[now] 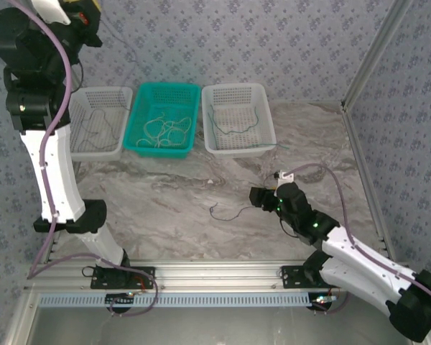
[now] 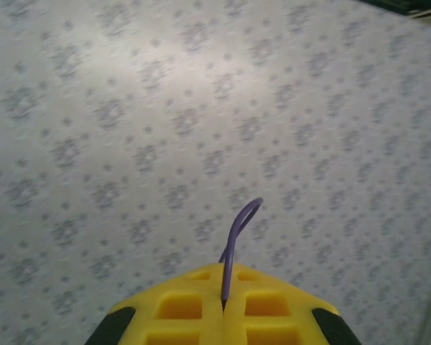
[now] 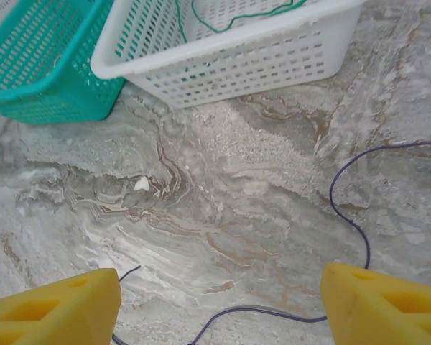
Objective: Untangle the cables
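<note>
My left gripper [image 2: 224,277] is raised high at the back left [image 1: 85,10]. It is shut on a loop of purple cable [image 2: 235,233] that pokes up between its yellow fingers. My right gripper [image 3: 219,302] hangs low over the marble table [image 1: 165,201], right of centre [image 1: 257,195], and is open. A thin purple cable [image 3: 273,311] lies on the table between its fingers, touching neither, and curls away to the right. That cable's loose end [image 1: 228,213] lies left of the gripper. Pale cables [image 1: 161,129] lie tangled in the teal basket [image 1: 138,115].
Three baskets stand in a row at the back. The left white basket [image 1: 118,93] holds a dark cable [image 1: 93,122]. The right white basket [image 1: 267,115] [image 3: 237,65] holds a green cable [image 1: 233,129] [image 3: 230,25]. The teal basket [image 3: 43,65] stands between them. A metal post [image 1: 366,65] rises at the back right.
</note>
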